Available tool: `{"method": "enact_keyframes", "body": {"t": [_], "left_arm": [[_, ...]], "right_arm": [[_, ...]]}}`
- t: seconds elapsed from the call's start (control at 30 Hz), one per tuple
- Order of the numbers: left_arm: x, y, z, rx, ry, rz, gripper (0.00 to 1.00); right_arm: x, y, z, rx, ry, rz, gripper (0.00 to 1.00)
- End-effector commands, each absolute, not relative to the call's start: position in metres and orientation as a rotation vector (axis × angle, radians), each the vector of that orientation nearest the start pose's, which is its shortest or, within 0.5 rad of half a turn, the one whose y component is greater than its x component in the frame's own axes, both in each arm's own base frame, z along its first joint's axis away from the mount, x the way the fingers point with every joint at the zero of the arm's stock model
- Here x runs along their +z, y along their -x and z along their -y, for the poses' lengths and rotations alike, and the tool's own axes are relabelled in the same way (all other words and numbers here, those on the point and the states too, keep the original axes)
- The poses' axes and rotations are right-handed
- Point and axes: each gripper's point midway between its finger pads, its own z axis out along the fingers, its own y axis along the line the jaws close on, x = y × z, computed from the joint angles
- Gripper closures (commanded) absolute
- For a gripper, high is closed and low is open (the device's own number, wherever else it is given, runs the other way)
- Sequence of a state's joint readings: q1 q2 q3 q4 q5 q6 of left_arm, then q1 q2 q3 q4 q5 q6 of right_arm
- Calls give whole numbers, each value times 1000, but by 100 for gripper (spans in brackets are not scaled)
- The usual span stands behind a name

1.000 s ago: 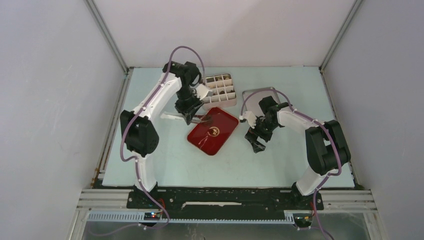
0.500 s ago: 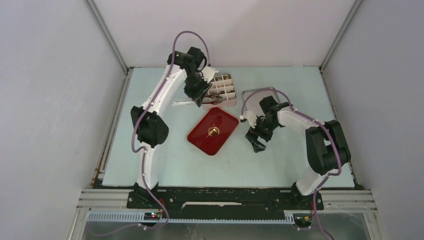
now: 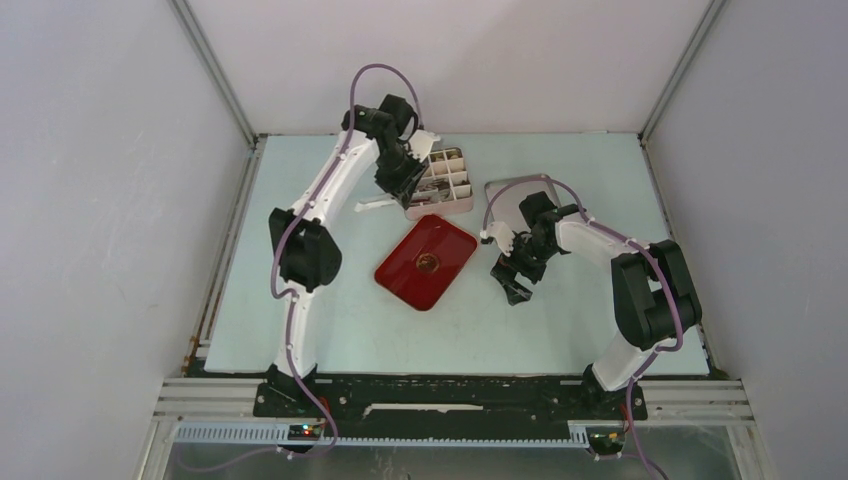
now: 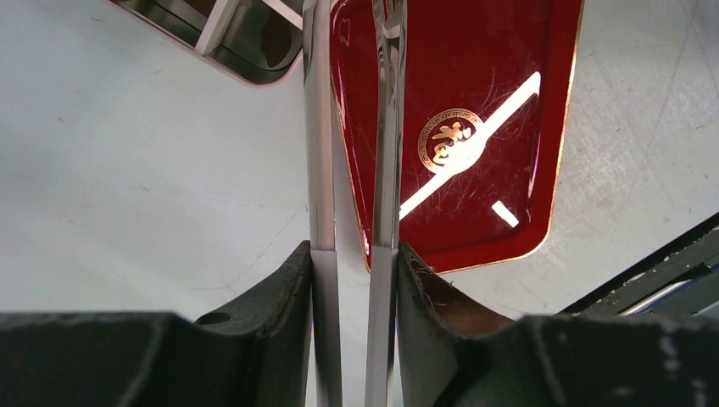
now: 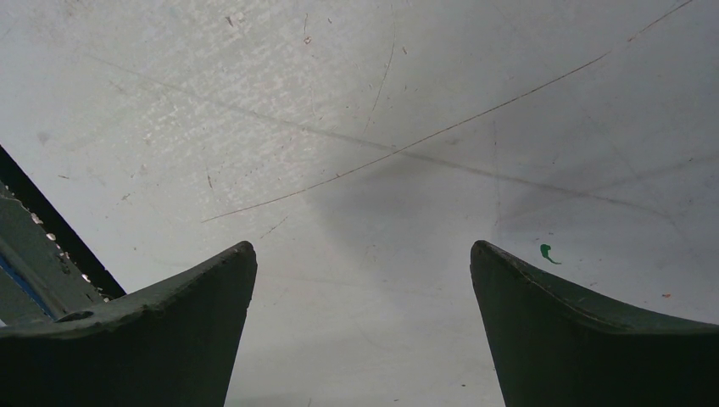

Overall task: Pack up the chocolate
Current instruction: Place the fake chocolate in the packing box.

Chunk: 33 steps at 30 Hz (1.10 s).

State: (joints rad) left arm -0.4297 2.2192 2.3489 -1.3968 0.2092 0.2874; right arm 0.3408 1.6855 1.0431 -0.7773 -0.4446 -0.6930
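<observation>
Gleaming glossy red on the tray (image 4: 475, 51), rimmed in gold, carrying a round gold emblem (image 4: 451, 140); shining mirror-silver on the tongs (image 4: 320, 127); showing black on the fingers (image 5: 161, 339), scratched pale grey on the table (image 5: 381, 127).

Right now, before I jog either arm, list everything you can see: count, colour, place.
tray: one, red, table centre, looks bare
emblem: one, gold, round, mid-tray
divided box: one, whitish, beyond the tray
lid: one, grey, right of the box, partly behind the right arm
tongs: one pair, silver, in the left gripper
chocolate: count unclear; the box's cells are too small to read
table: one, pale
left gripper: shut on the tongs, at the box's left edge
right gripper: open, empty, above bare table right of the tray
</observation>
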Motion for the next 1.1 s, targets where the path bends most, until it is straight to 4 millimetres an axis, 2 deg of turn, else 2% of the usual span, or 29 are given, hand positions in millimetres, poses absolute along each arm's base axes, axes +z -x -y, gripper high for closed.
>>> {"method": "enact_keyframes", "body": {"t": [0.0,0.1,0.23,0.33,0.57,0.7,0.9,0.97,1.07], "left_arm": [[179,-413,221,-355,-997,-2572,84],[179,-414,222,-358,-993,-2570,80],[180,-417,223,-351,-988,-2558,67],[184,-419,222,-339,-981,-2542,61],[204,-418,221,-336,-965,-2483,56],[207,-417,220,-329,-964,-2479,54],[214,-411,221,-345,-955,-2456,57],[221,-406,213,-314,-919,-2446,57],[220,-394,191,-219,-893,-2452,58]], "right_arm": [[44,-265,-149,591,1453,-2408,0],[44,-265,-149,592,1453,-2407,0],[44,-264,-149,592,1453,-2410,0],[43,-264,-149,592,1453,-2409,0],[44,-264,-149,595,1452,-2409,0],[42,-264,-150,596,1454,-2411,0],[42,-264,-150,597,1455,-2412,1],[42,-264,-150,597,1455,-2413,1],[43,-264,-150,600,1453,-2412,1]]}}
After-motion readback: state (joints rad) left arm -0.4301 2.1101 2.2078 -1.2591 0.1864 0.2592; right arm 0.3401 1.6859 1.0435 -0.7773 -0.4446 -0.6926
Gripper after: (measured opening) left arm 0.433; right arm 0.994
